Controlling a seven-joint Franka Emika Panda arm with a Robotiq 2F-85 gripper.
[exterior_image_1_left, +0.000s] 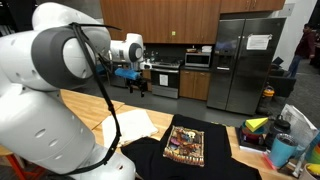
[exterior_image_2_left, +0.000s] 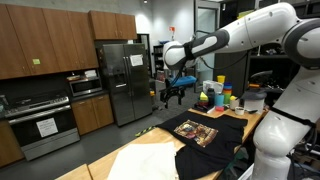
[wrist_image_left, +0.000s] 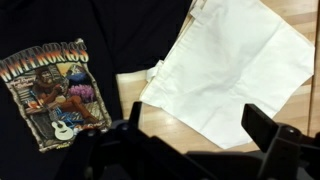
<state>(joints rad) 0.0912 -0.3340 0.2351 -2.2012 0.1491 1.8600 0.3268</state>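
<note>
My gripper (wrist_image_left: 200, 125) is open and empty, held high above the wooden table. In the exterior views it hangs well above the table top (exterior_image_1_left: 141, 84) (exterior_image_2_left: 173, 93). Below it in the wrist view lie a cream cloth bag (wrist_image_left: 230, 65) and a black T-shirt (wrist_image_left: 50, 90) with a colourful printed picture. The cream bag (exterior_image_1_left: 128, 126) (exterior_image_2_left: 150, 160) lies flat next to the shirt. The black shirt also shows in both exterior views (exterior_image_1_left: 185, 145) (exterior_image_2_left: 205, 135). The gripper touches nothing.
Colourful cups and containers (exterior_image_2_left: 222, 98) stand at the far table end, also seen near the table's edge (exterior_image_1_left: 285, 140). A steel fridge (exterior_image_1_left: 245, 60) (exterior_image_2_left: 125, 80), oven and wooden cabinets (exterior_image_2_left: 45, 40) line the kitchen wall behind.
</note>
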